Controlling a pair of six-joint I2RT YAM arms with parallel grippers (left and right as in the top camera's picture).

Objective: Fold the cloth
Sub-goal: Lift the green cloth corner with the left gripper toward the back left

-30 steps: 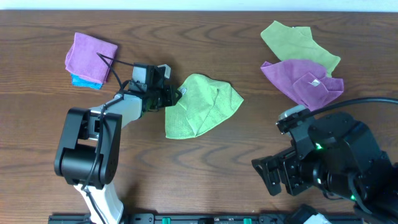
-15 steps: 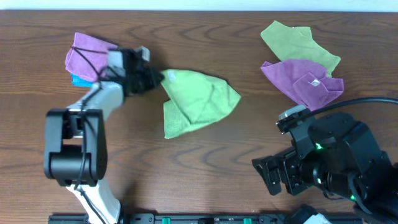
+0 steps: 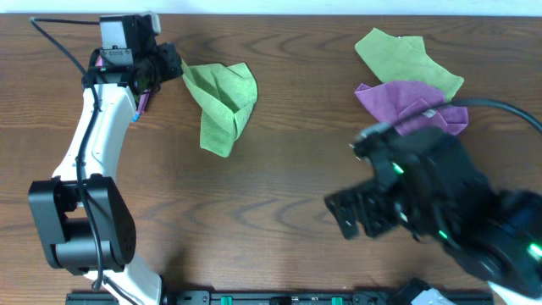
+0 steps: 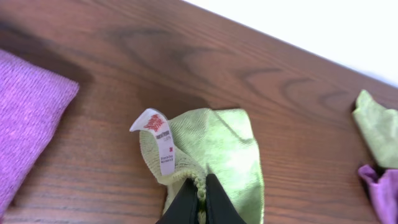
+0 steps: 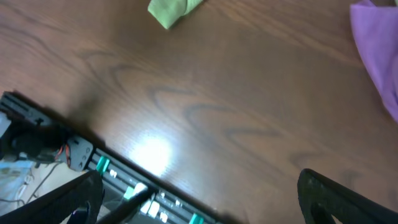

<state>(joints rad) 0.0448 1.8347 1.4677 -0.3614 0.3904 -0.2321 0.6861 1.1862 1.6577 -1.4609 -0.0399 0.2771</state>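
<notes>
- Lime-green cloth (image 3: 222, 100) crumpled on table (image 3: 279, 186), left of centre near the far edge, narrowing toward the near side.
- Pinched at the hem by left hand (image 4: 199, 198), jaws closed tight on it just beside white tag (image 4: 158, 140).
- Right hand (image 5: 199, 180) spread wide over the right half of the table, well apart from cloth.
- Purple cloth (image 3: 411, 106) overlapping second green cloth (image 3: 406, 55) at far right.

Left fingers (image 4: 185, 204) pinched together, right fingers (image 5: 339, 200) spread.

Grn: the cloth (image 3: 222, 106) + 1 other cloth (image 3: 406, 55) = 2, purple cloths (image 3: 398, 95) x2, arms (image 3: 102, 127) x2, table (image 3: 279, 195) x1.
</notes>
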